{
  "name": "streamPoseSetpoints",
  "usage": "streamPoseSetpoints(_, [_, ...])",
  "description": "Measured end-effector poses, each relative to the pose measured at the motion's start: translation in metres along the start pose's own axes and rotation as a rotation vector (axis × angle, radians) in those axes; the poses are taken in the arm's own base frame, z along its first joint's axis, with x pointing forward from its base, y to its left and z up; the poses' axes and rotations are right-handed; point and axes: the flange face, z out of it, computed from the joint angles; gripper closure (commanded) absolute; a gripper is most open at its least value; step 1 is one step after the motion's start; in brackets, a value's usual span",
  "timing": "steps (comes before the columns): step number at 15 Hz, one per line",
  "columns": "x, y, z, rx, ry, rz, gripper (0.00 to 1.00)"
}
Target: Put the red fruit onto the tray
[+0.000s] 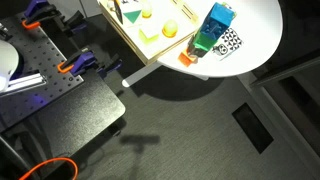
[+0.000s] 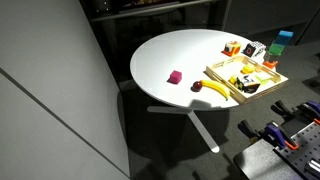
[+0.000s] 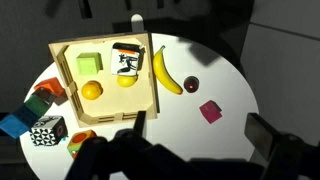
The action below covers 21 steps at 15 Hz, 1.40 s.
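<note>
The red fruit is small, dark and round. It lies on the white round table, just right of a banana and apart from the tray. It also shows in an exterior view. The pale wooden tray lies at the table's left in the wrist view and shows in both exterior views. It holds a green block, an orange fruit, a yellow ball and a black-and-white item. My gripper is open and empty, high above the table, its fingers spread below the fruit in the picture.
A magenta cube lies near the red fruit. Beside the tray stand coloured blocks, a blue box and a checkered cube. A dark floor surrounds the table. A metal bench with clamps stands nearby.
</note>
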Motion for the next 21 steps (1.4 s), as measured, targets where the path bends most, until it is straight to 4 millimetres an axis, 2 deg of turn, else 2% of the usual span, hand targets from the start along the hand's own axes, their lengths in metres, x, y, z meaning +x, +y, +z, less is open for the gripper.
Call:
streamPoseSetpoints(5, [0.0,0.0,0.001,0.0,0.0,-0.001,0.0])
streamPoseSetpoints(9, [0.012,0.001,0.01,0.002,0.029,-0.014,0.0])
streamPoseSetpoints(15, [0.045,0.002,0.046,0.016,0.049,-0.077,0.0])
streamPoseSetpoints(21, [0.073,0.005,0.089,0.031,-0.027,-0.129,0.0])
